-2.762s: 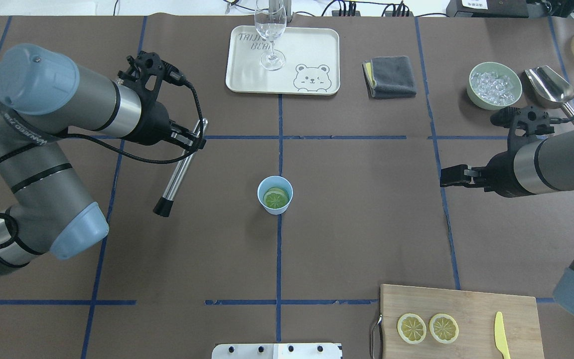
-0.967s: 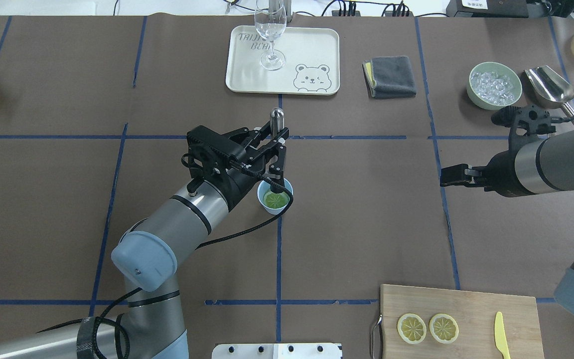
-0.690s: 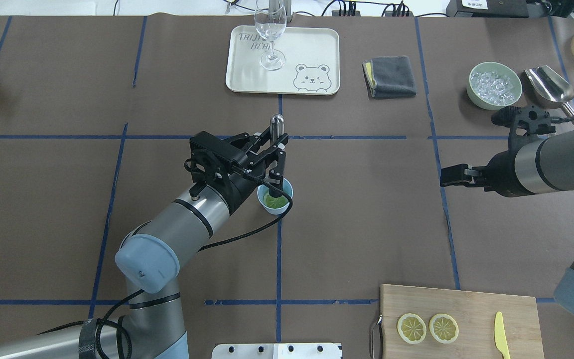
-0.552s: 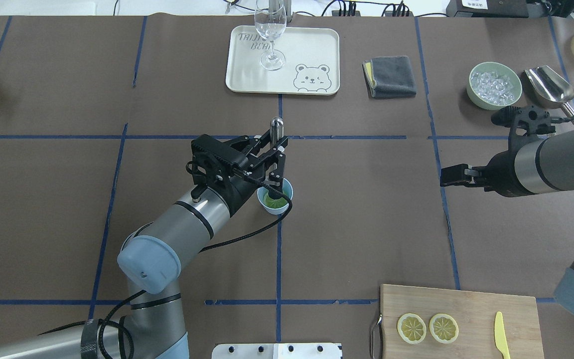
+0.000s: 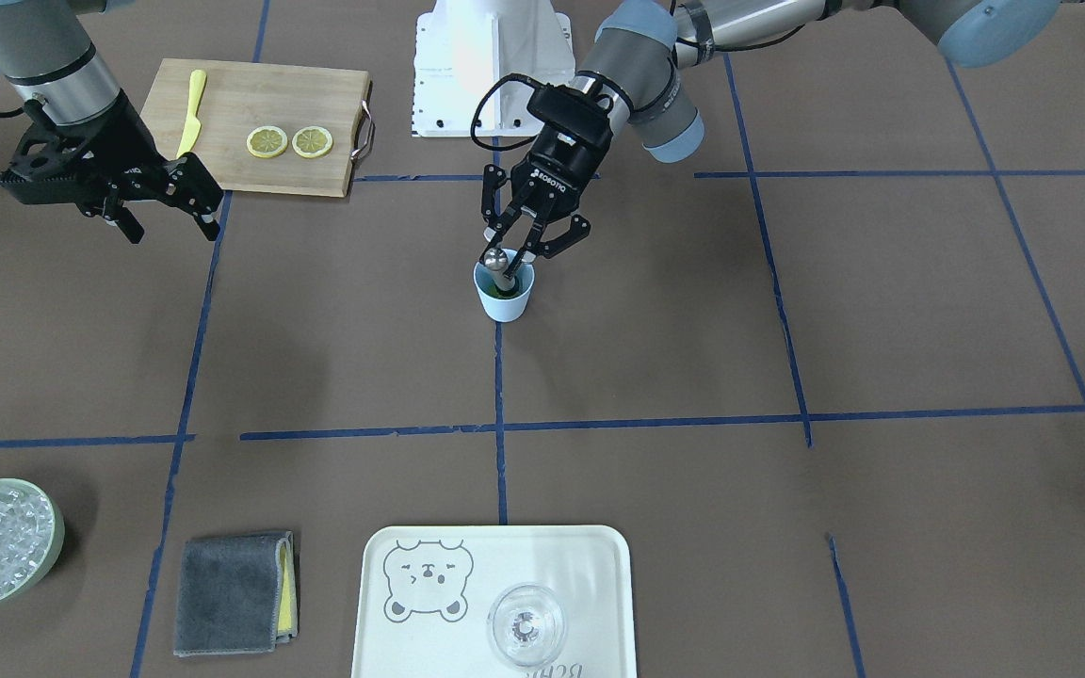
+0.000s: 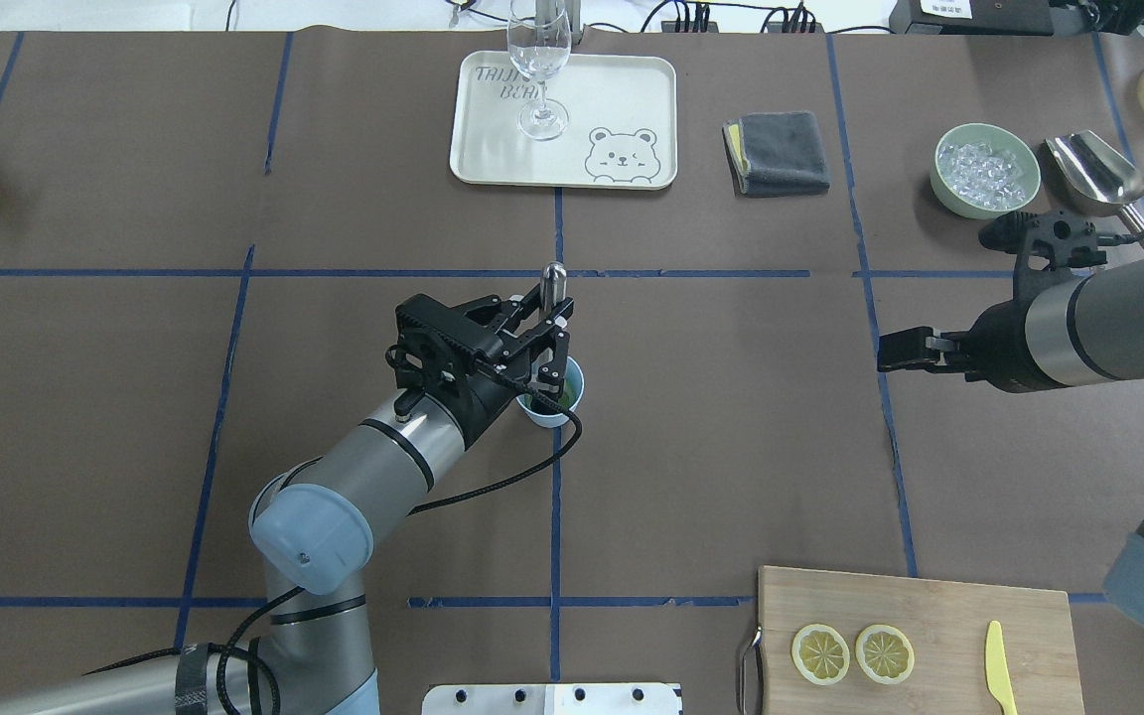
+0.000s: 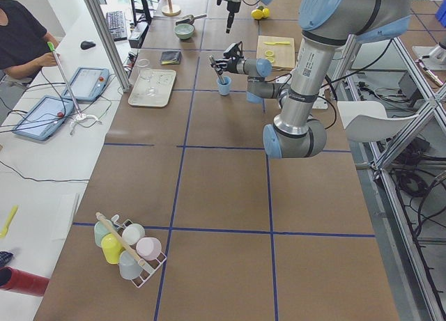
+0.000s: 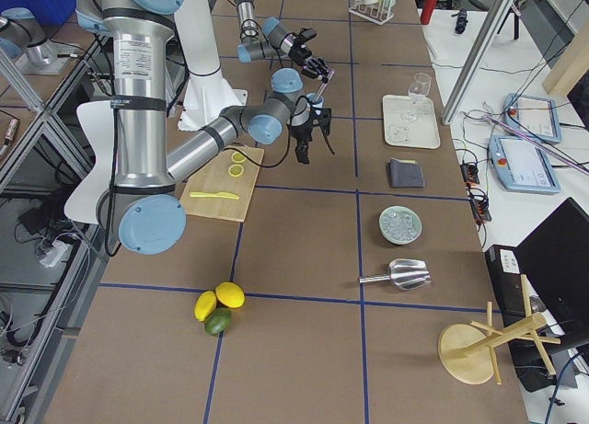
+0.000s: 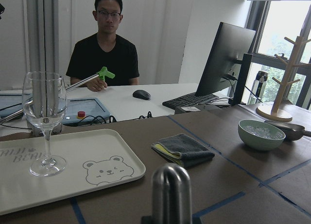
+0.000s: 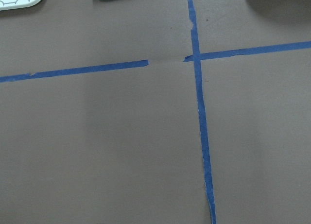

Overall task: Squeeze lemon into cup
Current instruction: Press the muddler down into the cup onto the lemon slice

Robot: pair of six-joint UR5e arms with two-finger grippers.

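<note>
Currently the left pincer (image 5: 522,247) is clamped on a metal rod (image 6: 554,280). The rod stands tilted, rounded end up, with its lower end inside the cup (image 5: 505,299). The cup stands upright at the middle of the desk (image 5: 787,330), on a blue tape line (image 5: 499,377). The lemon (image 6: 558,398) lies in the bottom of the cup beneath the rod's tip. Only part of it shows past the pincer, and contact between rod and lemon cannot be confirmed. The right pincer (image 5: 169,218) hangs above the desk well apart from the cup, jaws spread, holding nothing. Two more slices (image 5: 267,142) and a yellow knife (image 5: 190,111) lie on a cutting board (image 5: 222,169) near the right arm.
</note>
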